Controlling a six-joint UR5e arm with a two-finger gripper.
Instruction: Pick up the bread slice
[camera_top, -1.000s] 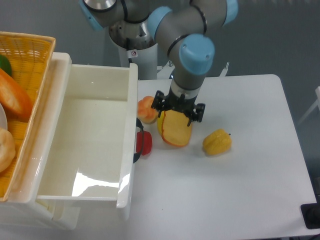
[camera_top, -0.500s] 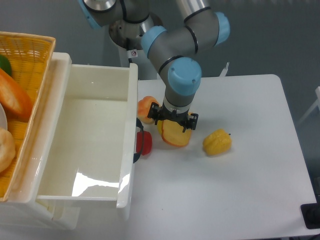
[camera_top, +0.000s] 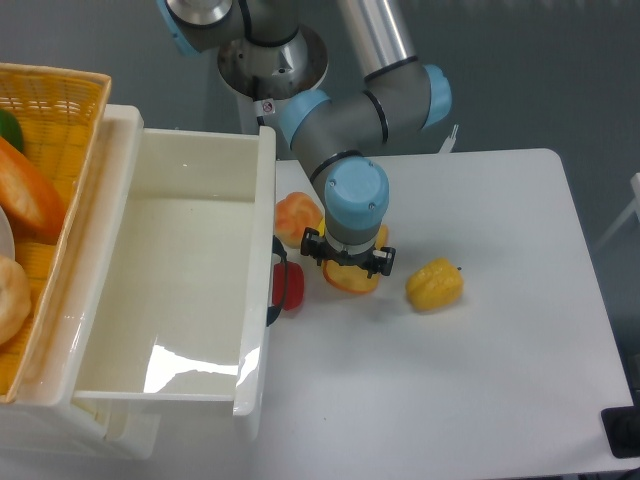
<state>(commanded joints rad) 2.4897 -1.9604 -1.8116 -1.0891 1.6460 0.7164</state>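
Note:
The bread slice (camera_top: 352, 284) lies on the white table, mostly hidden under the arm's wrist; only its yellow-orange face and darker crust edge show at the front. My gripper (camera_top: 348, 264) points straight down right over it. One black fingertip shows at the slice's left side and the other at its right. The fingers stand apart on either side of the slice and look open, not closed on it.
A peach-orange round food (camera_top: 296, 216) sits just behind-left of the slice. A yellow bell pepper (camera_top: 434, 285) lies to its right. A red item (camera_top: 289, 286) rests against the big white bin (camera_top: 190, 300). A wicker basket (camera_top: 55, 110) with food stands far left.
The arm has come down, so the wrist now covers most of the bread slice. The slice itself has stayed in place on the table.

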